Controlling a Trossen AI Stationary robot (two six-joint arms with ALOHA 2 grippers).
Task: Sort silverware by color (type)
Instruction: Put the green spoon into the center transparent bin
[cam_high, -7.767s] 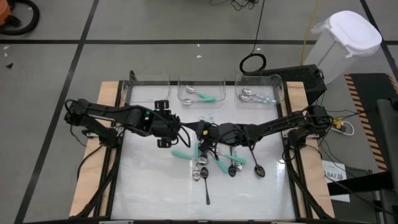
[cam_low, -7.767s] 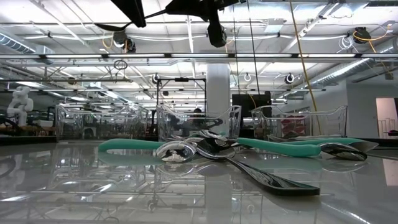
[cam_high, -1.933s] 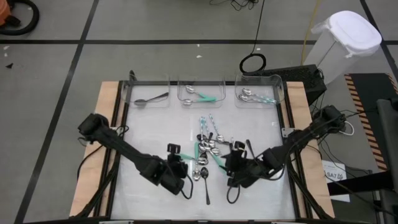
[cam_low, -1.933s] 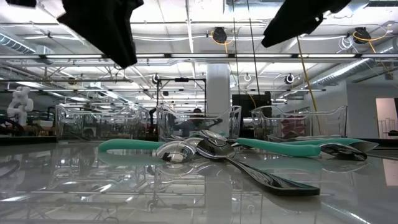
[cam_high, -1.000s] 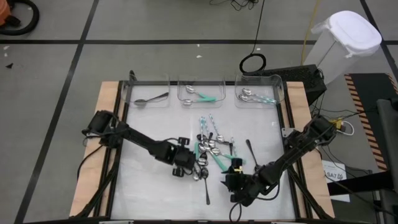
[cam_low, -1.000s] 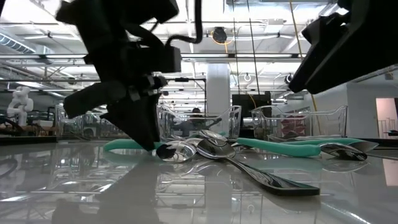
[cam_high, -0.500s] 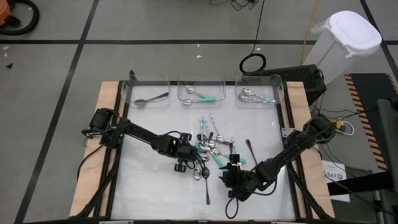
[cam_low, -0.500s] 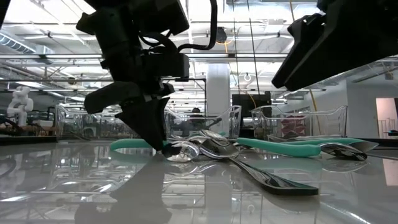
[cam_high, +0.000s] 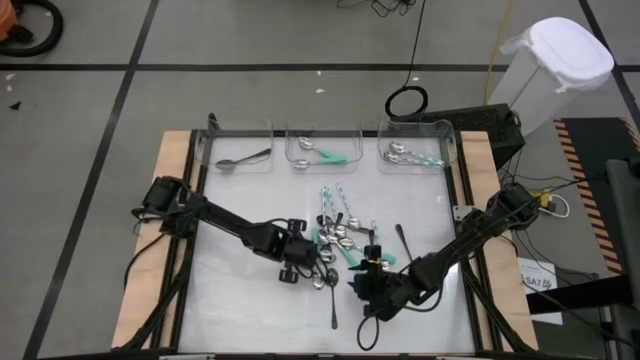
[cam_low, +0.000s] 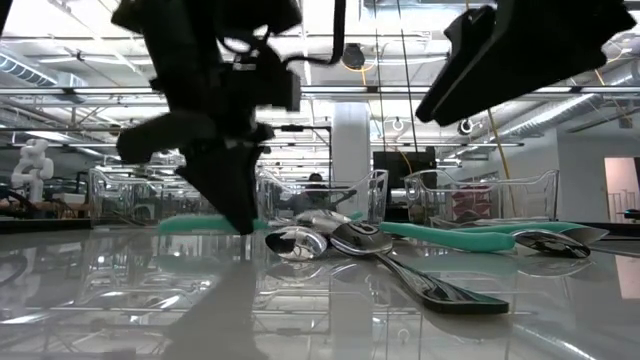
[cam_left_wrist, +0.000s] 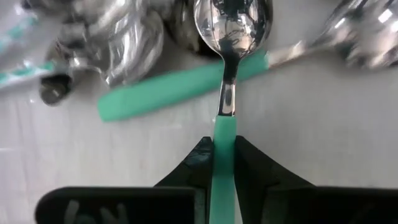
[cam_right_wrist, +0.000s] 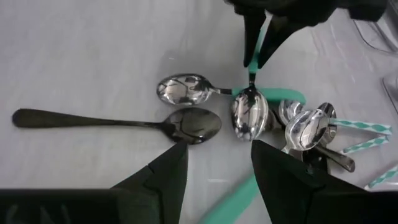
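Left tool (cam_left_wrist: 222, 163) pinches a teal-handled spoon (cam_left_wrist: 227, 59) mid-surface, bowl among piled spoons (cam_high: 338, 236). Right tool (cam_right_wrist: 217, 163) hovers nearby, fingers apart. Lifting may drag neighbours.

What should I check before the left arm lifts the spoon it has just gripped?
1. Left pincer clamped on the teal-handled silver spoon: ok.
2. Spoon sits straight between the fingers: ok.
3. Bowl free of the pile: not ok, it lies across another teal handle.
4. Right pincer open, hovering over the long black spoon: ok.
5. Clear middle bin already holds teal spoons: ok.
6. Arms clear of each other: ok.
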